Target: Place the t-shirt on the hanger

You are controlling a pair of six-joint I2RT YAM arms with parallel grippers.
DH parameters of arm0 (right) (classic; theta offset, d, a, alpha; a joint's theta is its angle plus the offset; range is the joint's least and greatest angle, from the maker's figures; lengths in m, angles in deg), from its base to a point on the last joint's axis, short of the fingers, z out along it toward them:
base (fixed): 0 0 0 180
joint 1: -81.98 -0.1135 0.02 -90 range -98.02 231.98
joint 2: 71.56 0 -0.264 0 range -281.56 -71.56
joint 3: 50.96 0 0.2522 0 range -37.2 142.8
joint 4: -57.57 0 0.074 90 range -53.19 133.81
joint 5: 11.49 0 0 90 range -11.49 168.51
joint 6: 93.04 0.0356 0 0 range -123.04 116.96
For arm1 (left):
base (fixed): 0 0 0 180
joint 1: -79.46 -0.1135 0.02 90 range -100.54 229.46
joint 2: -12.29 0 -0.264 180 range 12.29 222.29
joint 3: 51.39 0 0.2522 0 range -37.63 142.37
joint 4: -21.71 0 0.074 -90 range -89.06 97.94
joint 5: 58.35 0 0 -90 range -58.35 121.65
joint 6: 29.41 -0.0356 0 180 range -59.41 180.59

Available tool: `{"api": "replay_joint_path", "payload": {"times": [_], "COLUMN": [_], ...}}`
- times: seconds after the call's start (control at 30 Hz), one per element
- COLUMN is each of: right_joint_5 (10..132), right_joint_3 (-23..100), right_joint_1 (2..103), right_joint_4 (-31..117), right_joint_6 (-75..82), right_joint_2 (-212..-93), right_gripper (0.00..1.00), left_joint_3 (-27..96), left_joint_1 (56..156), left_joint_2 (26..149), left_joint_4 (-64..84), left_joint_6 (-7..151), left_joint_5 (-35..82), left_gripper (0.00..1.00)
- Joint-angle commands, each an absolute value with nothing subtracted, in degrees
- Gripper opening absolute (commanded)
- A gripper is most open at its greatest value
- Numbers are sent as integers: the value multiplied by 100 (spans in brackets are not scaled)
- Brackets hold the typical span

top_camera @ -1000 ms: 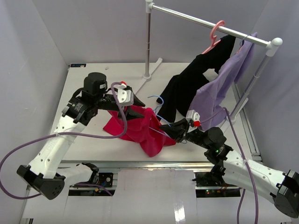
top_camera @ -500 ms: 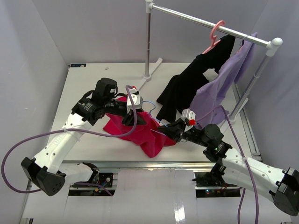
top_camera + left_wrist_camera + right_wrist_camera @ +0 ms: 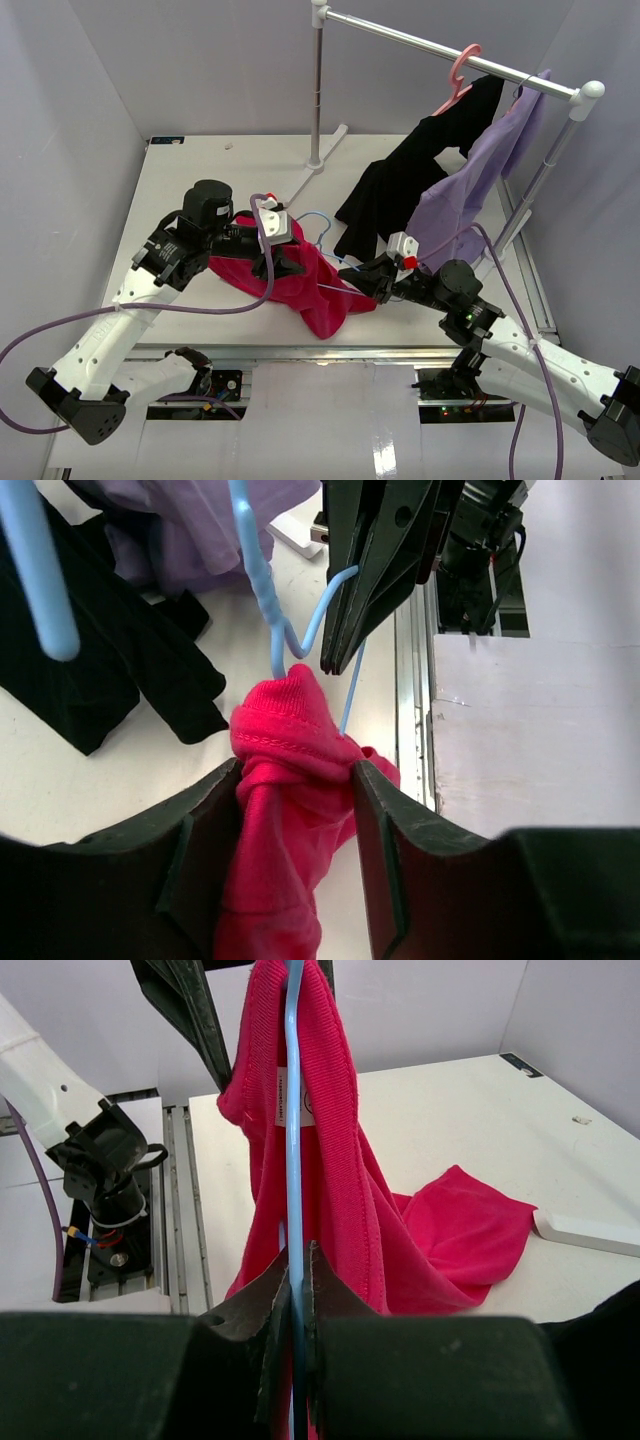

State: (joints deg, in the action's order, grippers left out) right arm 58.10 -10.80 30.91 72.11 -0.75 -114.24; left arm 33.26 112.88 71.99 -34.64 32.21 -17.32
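T-shirt (image 3: pixel 310 290) bunched at frame centre on the table (image 3: pixel 200 170), long axis slanting toward lower right.
Left gripper (image 3: pixel 290 820) is half open around a fold of it; right gripper (image 3: pixel 298 1295) pinches the hanger (image 3: pixel 293 1110) wire, which stands upright in the right wrist view with the shirt draped around it.

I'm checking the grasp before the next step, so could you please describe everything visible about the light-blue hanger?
The hanger is thin, smooth light-blue wire with kinked bends near its neck. One straight length is clamped in the shut right gripper. The red t-shirt drapes over that length, and is bunched against the wire where the left gripper is half open around the fabric.
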Motion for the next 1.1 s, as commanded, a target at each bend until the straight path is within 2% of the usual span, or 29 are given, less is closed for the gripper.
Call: {"api": "replay_joint_path", "payload": {"times": [0.0, 0.07, 0.1, 0.17, 0.27, 0.33, 0.4, 0.67, 0.73, 0.77, 0.8, 0.93, 1.07], "right_joint_5": [5620, 5551, 5540, 5524, 5518, 5479, 5425, 5394, 5338, 5338, 5331, 5326, 5464], "right_joint_3": [-706, -662, -645, -659, -686, -666, -591, -527, -476, -457, -444, -392, -343], "right_joint_1": [3109, 3100, 3108, 3109, 3109, 3109, 3109, 3102, 3100, 3100, 3100, 3103, 3100], "right_joint_4": [6987, 6880, 6853, 6789, 6748, 6680, 6601, 6510, 6473, 6473, 6472, 6458, 6444], "right_joint_6": [-519, -549, -566, -583, -616, -658, -676, -719, -717, -717, -717, -708, -635], "right_joint_2": [-11147, -11146, -11123, -11074, -10964, -10898, -10881, -10837, -10865, -10878, -10887, -10927, -10981], "right_gripper": [8, 8, 8, 8, 8, 8, 8, 8, 8, 8, 8, 8, 8], "left_joint_3": [4115, 4215, 4226, 4126, 4071, 4104, 4159, 3674, 3542, 3522, 3508, 3424, 3047], "left_joint_1": [11286, 11295, 11295, 11303, 11305, 11311, 11304, 11313, 11330, 11337, 11341, 11348, 11348], "left_joint_2": [7440, 7536, 7563, 7628, 7603, 7542, 7565, 7561, 7487, 7474, 7454, 7329, 6975], "left_joint_4": [-4104, -4254, -4307, -4335, -4452, -4461, -4522, -4470, -4409, -4409, -4386, -4210, -3707], "left_joint_6": [3375, 3310, 3213, 3164, 3076, 3120, 3157, 3350, 3316, 3279, 3246, 3147, 3219], "left_joint_5": [-2173, -2289, -2277, -2067, -1939, -1908, -1907, -1733, -1765, -1759, -1804, -1944, -1593], "left_gripper": [84, 87, 80, 71, 43, 43, 52, 50, 37, 10, 0, 0, 0]}}
